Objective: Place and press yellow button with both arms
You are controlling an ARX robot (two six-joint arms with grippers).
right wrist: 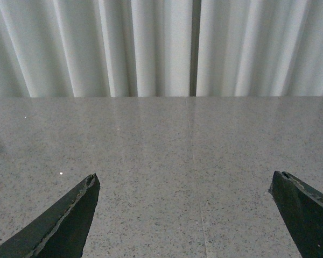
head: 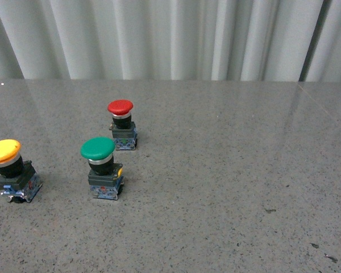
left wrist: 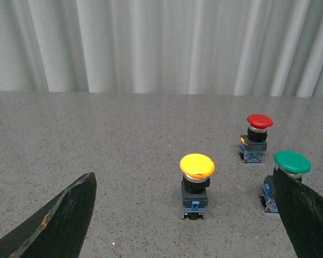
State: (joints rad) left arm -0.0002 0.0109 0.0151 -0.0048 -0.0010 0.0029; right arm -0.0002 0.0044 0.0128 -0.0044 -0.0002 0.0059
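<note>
The yellow button stands upright at the table's left edge in the front view, yellow cap over a black body and blue-marked base. The left wrist view shows the yellow button ahead of my left gripper, roughly centred between its wide-open dark fingers and apart from both. My right gripper is open over bare grey table, with nothing between its fingers. Neither arm shows in the front view.
A green-capped button stands just right of the yellow one, and a red-capped button behind it. In the left wrist view the green button sits partly behind one finger. A white curtain backs the speckled grey table.
</note>
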